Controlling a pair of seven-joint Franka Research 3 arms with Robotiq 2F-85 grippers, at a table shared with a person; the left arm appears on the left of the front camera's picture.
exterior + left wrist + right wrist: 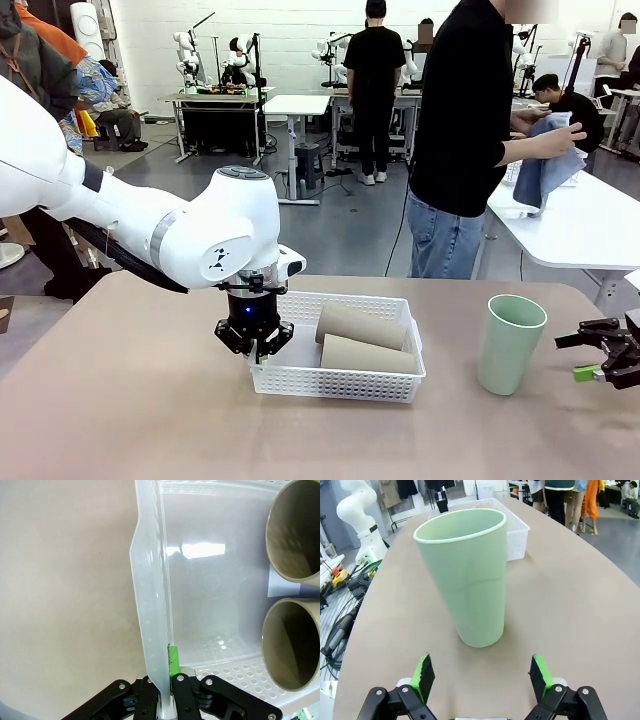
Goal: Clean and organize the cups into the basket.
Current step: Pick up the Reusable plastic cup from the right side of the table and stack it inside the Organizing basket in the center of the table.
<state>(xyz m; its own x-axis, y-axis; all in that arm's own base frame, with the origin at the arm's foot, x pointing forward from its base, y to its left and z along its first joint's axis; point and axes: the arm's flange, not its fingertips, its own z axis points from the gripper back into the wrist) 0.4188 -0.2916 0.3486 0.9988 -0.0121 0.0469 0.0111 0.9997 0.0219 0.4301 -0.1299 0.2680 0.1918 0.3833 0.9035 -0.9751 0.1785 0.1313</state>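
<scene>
Tabletop (120, 400), two tan cups (362, 325) in basket (335, 385), one mint cup (508, 345)

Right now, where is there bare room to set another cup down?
The basket floor between the left gripper pinching its rim and the two tan cups is free; so is the table between basket and mint cup. Tight: between that cup and the right gripper.
</scene>
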